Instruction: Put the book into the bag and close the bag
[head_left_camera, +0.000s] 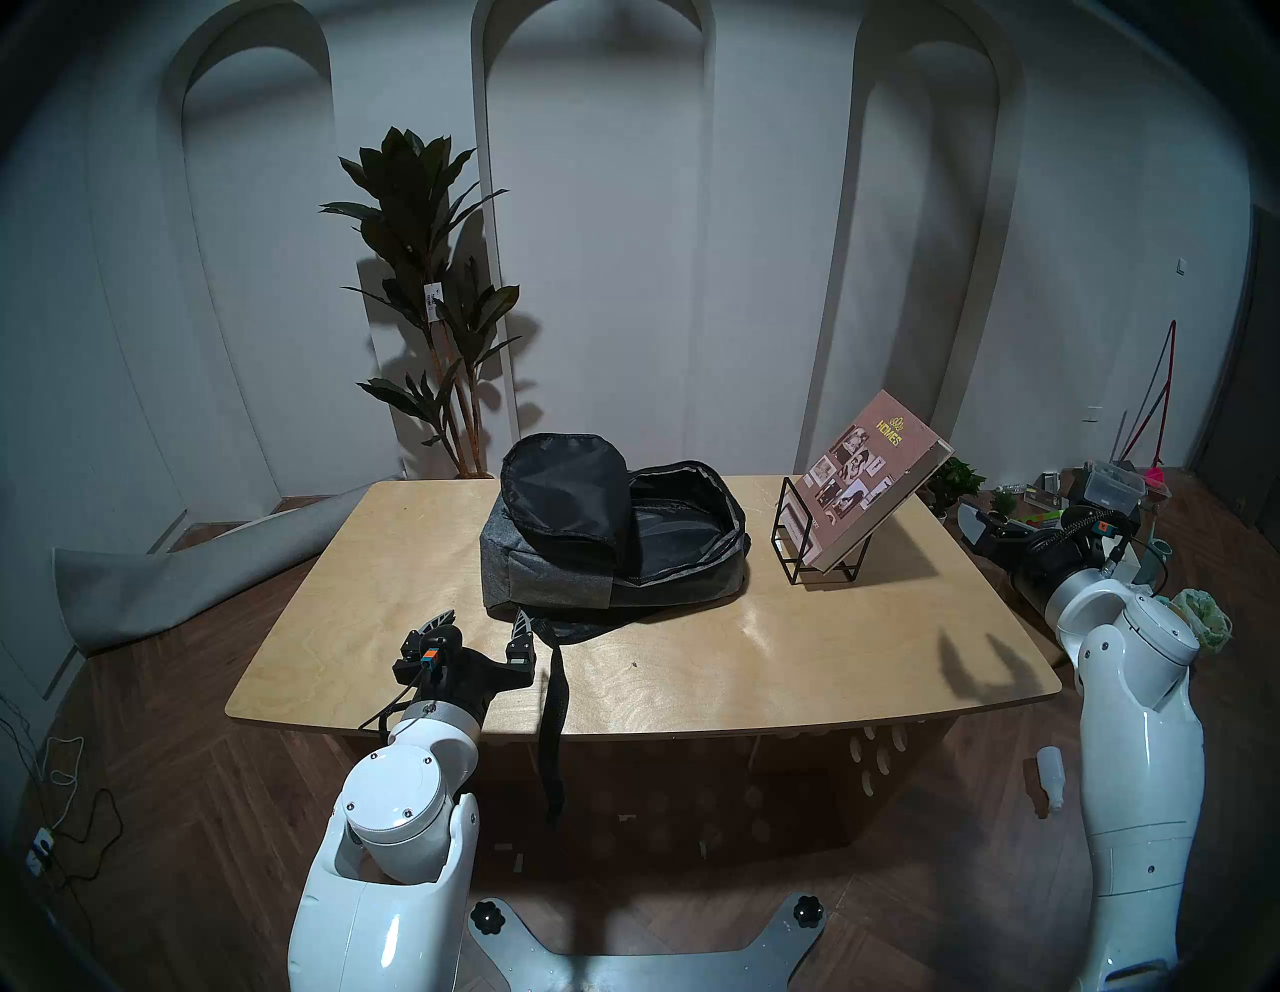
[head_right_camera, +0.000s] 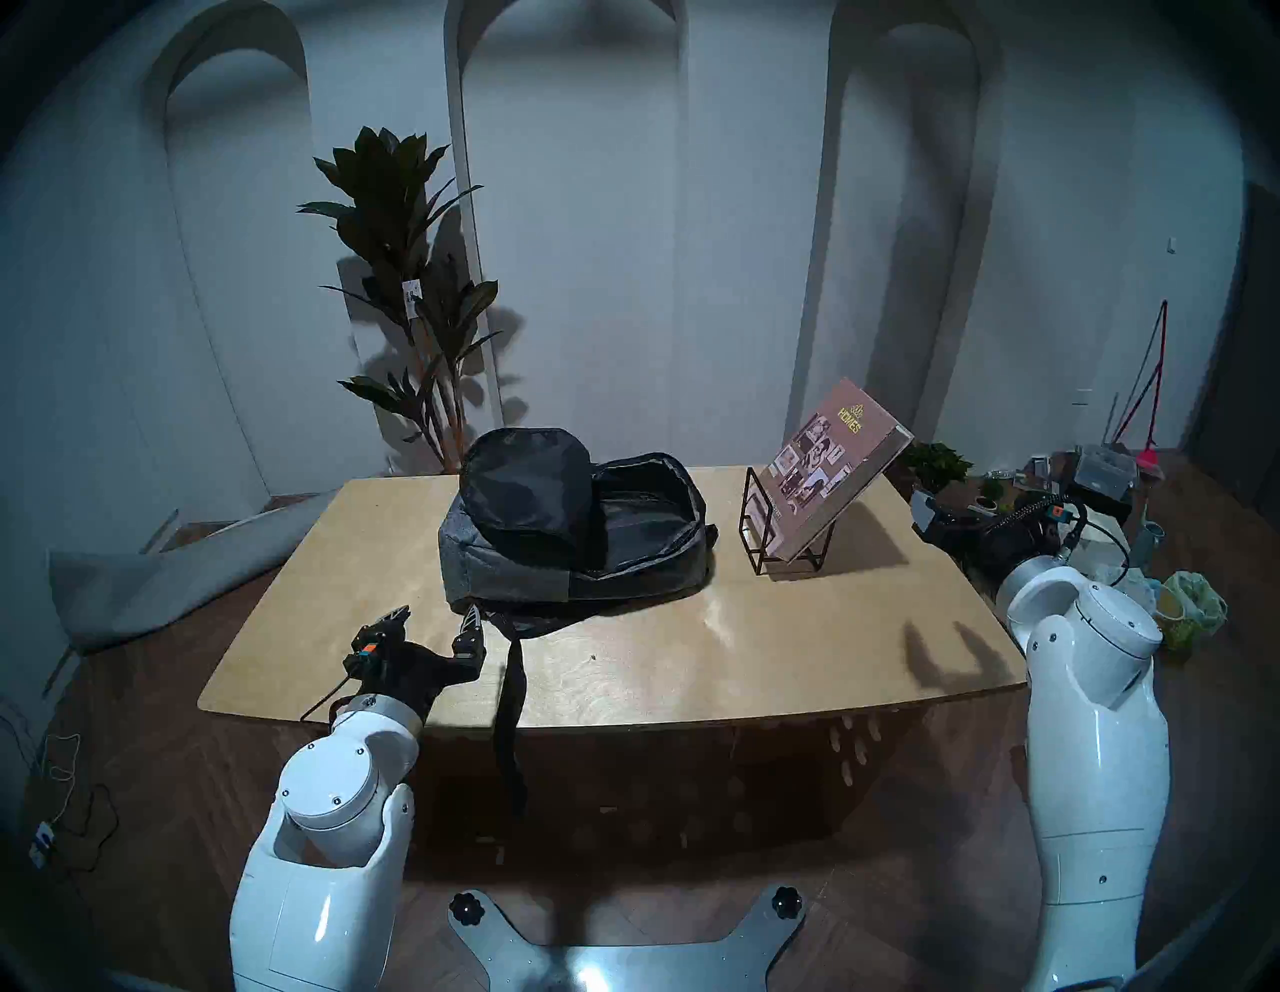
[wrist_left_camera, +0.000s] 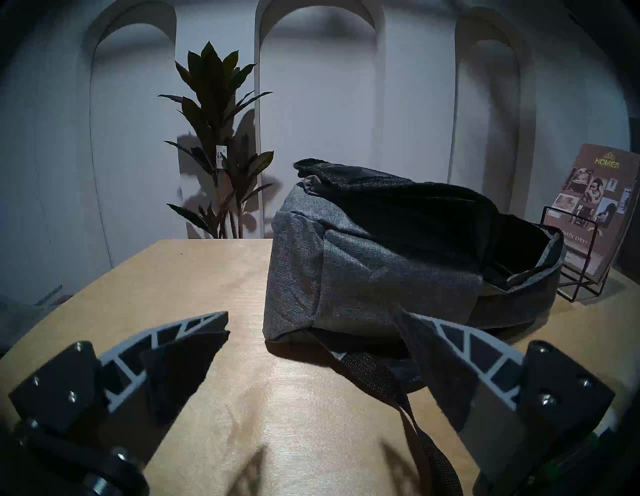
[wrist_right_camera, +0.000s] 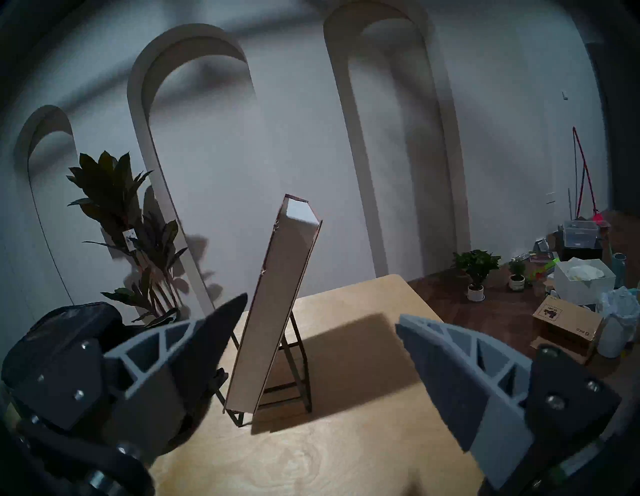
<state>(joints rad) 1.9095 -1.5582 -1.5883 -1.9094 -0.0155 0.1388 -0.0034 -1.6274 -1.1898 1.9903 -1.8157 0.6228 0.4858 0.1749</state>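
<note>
Book: leaned in its wire stand, long axis upright, page edge facing my right gripper.
Nearer arm: my right.
Grippers: right and left gripper both spread, empty.

Bag dark grey woven fabric, black lining on flap and interior, black strap hanging off the edge. Book brown cover, gold "HOMES" title, black-and-white photo collage, pale page edges. Wire stand black. Tabletop light birch wood, faint grain. Left end effector black body, fingers grey ribbed with black pads; orange-blue tag on its wrist camera. Right end effector same grey ribs, black pads. Arms glossy white. Plant dark green leaves, reddish-brown stems, white tag. Wall pale grey-white, arched panels. Floor dark brown herringbone wood.
</note>
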